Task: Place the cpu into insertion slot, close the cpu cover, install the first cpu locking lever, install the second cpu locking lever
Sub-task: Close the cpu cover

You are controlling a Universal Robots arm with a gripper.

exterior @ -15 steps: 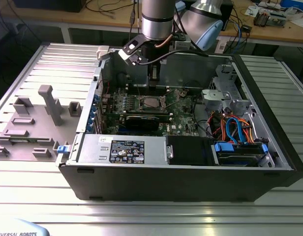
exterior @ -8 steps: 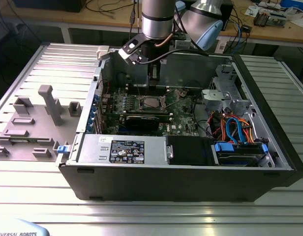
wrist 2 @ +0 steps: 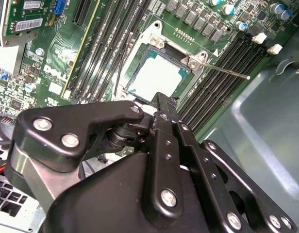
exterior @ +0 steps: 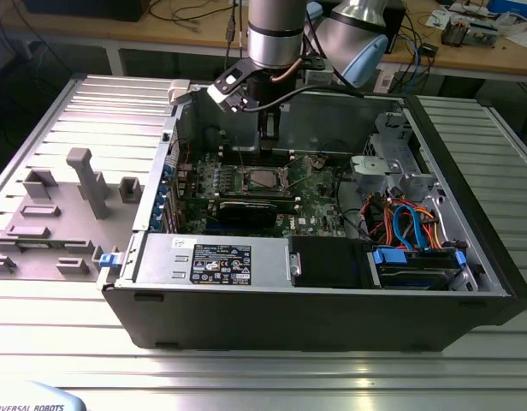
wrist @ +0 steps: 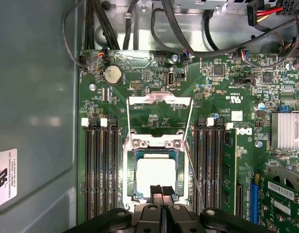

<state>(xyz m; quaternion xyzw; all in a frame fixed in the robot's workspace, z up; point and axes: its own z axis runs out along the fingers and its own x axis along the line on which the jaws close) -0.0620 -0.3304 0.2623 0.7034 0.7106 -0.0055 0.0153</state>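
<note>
Hovers with hand [wrist: 161, 191] clenched empty at the cpu [wrist: 156, 174] edge. Seated in the insertion slot [wrist: 132, 174], with cpu cover [wrist: 159, 99] raised open.

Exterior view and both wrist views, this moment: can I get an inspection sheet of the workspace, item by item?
Surface: ribbed metal table carrying an open computer case.
Job's things: cpu lies in the insertion slot; cpu cover swung up, open; a locking lever unlatched beside the slot.
Clutter: grey fixture blocks on the table at the exterior view's left.
Grippers: gripper shut, holding nothing, at the cpu's edge; contact cannot be told.
Cables: black cables along the board's edge; orange and blue cables inside the case.
Surroundings: wooden bench with wires behind.
</note>
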